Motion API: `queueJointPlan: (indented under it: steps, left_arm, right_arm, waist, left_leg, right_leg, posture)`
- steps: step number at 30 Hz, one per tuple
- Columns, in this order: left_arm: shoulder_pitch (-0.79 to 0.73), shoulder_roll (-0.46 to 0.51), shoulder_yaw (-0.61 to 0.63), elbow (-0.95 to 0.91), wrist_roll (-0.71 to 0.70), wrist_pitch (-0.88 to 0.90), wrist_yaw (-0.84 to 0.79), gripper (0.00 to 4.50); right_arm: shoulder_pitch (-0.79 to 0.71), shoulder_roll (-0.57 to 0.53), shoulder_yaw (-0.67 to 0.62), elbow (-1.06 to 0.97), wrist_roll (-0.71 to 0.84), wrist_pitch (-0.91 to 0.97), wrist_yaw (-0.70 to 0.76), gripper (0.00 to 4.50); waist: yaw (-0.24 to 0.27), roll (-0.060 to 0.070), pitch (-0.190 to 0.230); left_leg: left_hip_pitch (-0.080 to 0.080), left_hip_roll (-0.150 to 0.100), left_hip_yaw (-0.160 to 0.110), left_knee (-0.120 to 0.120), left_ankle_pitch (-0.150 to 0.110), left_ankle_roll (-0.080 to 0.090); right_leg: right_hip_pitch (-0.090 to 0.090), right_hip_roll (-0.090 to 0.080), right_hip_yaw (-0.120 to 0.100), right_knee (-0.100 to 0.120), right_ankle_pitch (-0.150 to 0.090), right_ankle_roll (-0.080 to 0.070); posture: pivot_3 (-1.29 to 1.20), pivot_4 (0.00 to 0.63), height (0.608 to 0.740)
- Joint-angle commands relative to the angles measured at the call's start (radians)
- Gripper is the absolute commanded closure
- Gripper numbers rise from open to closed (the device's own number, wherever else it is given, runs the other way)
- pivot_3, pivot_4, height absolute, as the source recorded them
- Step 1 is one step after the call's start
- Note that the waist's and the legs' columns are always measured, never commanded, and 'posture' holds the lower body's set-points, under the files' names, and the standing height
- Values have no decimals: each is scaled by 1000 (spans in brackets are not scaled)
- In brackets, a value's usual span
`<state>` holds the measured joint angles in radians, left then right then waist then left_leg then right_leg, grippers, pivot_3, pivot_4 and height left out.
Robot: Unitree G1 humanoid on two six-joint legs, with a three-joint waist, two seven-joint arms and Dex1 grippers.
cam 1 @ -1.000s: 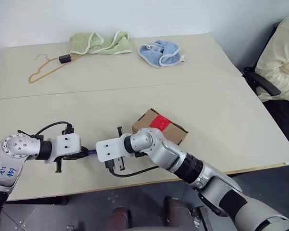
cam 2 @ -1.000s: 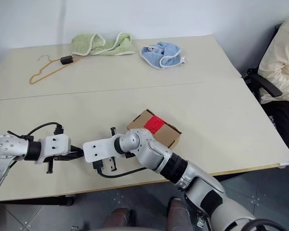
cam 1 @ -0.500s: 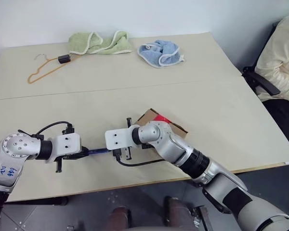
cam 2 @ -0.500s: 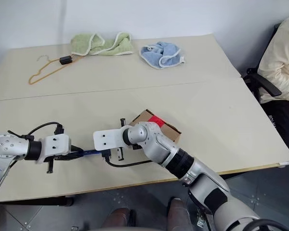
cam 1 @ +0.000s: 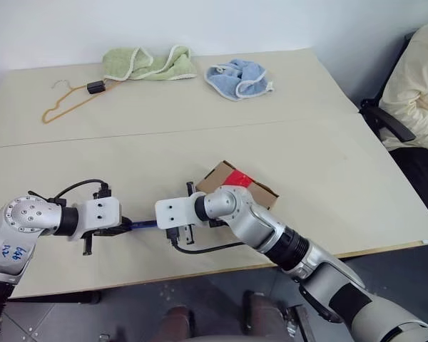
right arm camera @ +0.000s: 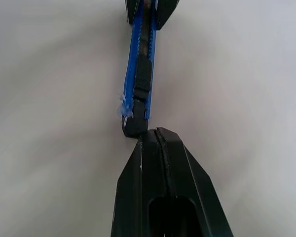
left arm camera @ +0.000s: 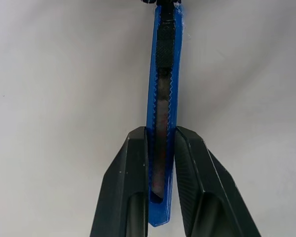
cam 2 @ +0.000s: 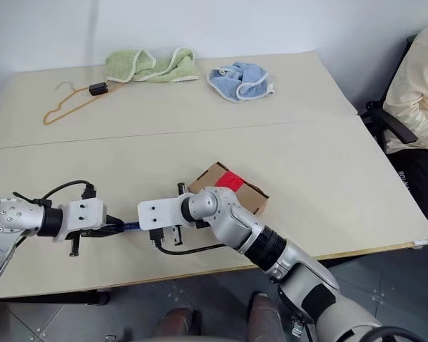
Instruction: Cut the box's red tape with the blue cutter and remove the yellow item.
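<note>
The left hand [left arm camera: 160,148] stays clamped on the blue cutter [left arm camera: 164,98], held just above the surface [cam 1: 328,164] left of the box [cam 1: 237,187]. The right hand [right arm camera: 155,136], fingers pressed together, has swung back from a second ago; its tips now meet the cutter's black end. The red tape [cam 1: 237,178] on the box shows again.

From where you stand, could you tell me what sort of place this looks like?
Probably a lab or office room set up for robot trials. Plain pale tables stand pushed together against a bare wall, with loose props laid out: a cardboard box, folded towels and a wire hanger. A seated person waits alongside.
</note>
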<state>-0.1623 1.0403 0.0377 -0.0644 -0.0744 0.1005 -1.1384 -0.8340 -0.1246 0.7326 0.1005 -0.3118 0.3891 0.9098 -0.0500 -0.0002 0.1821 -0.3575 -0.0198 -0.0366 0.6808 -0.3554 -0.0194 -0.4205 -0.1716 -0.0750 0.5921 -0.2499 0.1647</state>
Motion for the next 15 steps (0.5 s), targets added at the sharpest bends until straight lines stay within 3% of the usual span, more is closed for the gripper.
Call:
queueJointPlan:
  steps: [1,15]
  left_arm:
    - [-5,-5,-15,-9,0,6,-3,4087]
    - [-24,-10,-31,-6,-1,12,-4,4087]
  right_arm:
    - [0,28,-10,-32,6,-13,-7,4474]
    - [2,28,-14,-67,10,-3,19,4474]
  waist:
    - [1,0,0]
    - [10,0,0]
  left_leg:
    - [0,0,0,0,0,0]
    - [0,0,0,0,0,0]
  right_leg:
    - [0,0,0,0,0,0]
    - [0,0,0,0,0,0]
  posture:
    - [0,150,740]
    - [0,150,740]
